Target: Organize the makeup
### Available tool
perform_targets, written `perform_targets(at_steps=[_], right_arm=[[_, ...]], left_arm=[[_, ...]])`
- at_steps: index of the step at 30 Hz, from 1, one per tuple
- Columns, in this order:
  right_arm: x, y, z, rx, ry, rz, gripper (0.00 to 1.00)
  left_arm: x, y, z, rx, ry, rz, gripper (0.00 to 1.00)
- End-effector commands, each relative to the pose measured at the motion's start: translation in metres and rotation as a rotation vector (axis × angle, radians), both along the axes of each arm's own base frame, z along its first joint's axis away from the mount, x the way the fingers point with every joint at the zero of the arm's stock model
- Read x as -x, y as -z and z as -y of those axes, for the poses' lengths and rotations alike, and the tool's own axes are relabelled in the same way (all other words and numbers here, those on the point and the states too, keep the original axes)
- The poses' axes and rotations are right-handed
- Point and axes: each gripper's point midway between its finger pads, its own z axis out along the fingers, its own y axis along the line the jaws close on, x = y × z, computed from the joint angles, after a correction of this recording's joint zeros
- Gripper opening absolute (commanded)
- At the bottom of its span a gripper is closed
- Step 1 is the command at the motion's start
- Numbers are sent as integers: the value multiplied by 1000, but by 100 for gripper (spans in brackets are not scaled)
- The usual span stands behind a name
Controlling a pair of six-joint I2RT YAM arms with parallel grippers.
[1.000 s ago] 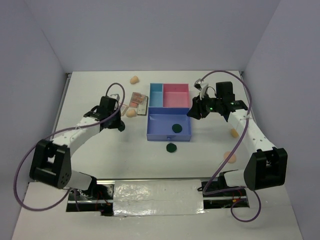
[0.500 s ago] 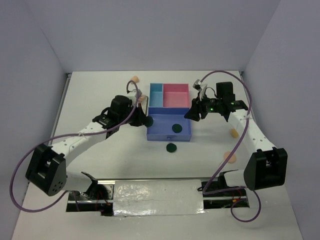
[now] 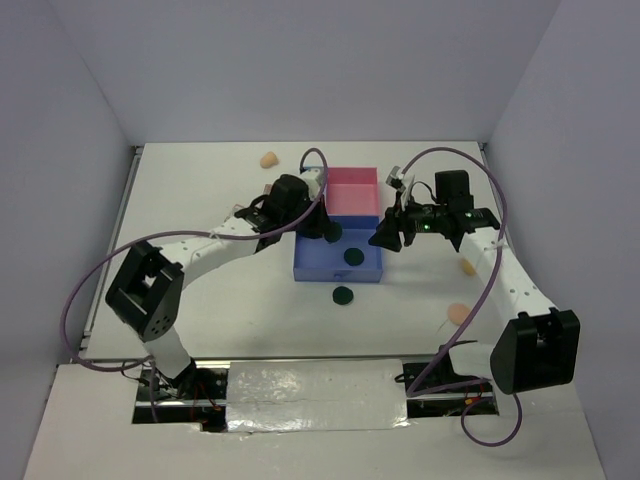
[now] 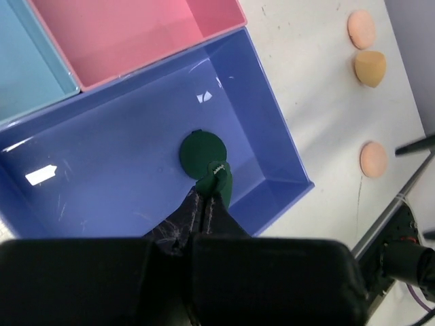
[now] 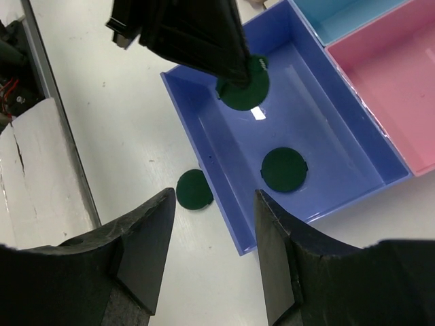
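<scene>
Left wrist view gives the clearest look: the left gripper is clamped tight on a dark green disc, held on edge just above the floor of the big blue compartment. A second green disc lies flat in that same compartment, right beside the carried one. So the step in hand looks like the drop-off, green discs grouped together in the blue bin.

Over on the other side, the right gripper hovers with its jaws spread and nothing between them, looking down on the tray's near corner. A third green disc sits on the table just in front of the tray.

Next call: the left jaws need to part so the disc falls flat inside the walls, then lift clear. The loose disc out front looks like the natural next pickup. Peach pieces wait at the right edge and at the back.
</scene>
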Motion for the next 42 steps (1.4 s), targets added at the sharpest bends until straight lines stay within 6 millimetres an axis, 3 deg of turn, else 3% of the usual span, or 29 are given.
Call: perform_targets(at_steps=[1, 4, 10, 17, 24, 26, 27, 29, 32, 35, 36, 38, 39, 40, 41, 42], right_arm=[[0, -4, 2, 6, 3, 37, 57], [-1, -2, 2, 9, 3, 32, 57], [-1, 3, 3, 20, 3, 25, 58], [8, 11, -1, 49, -35, 29, 58], [20, 15, -11, 62, -121, 56, 58], [37, 15, -19, 44, -215, 55, 58], [41, 17, -22, 73, -346, 197, 57], [73, 31, -22, 99, -527, 236, 57], [87, 58, -18, 210, -714, 367, 57], [92, 68, -16, 253, -819, 433, 63], [92, 72, -18, 275, -845, 437, 64], [90, 76, -22, 299, -873, 458, 65], [89, 78, -25, 311, -878, 459, 65], [85, 81, -33, 345, -893, 490, 65], [86, 86, -36, 365, -886, 464, 64], [86, 91, -39, 387, -890, 456, 64]], left_arm=[[-15, -1, 7, -27, -22, 23, 2], [-18, 4, 12, -51, -26, 14, 5], [-18, 21, 16, -86, -32, -13, 30], [-18, 15, 18, -77, -31, -1, 48], [-16, 3, 16, -57, -37, 19, 52], [-15, 1, 13, -65, -40, 25, 47], [-14, -5, 11, -61, -43, 35, 42], [-12, -13, 6, -77, -46, 52, 24], [-10, -41, -12, -108, -70, 112, 7], [-3, -47, -36, -147, -87, 134, 3], [2, -62, -48, -142, -109, 163, 8], [4, -55, -78, -172, -168, 158, 18], [10, -68, -92, -154, -190, 181, 25], [11, -58, -112, -173, -226, 165, 41], [13, -56, -124, -182, -249, 162, 49], [19, -68, -138, -164, -273, 189, 54]])
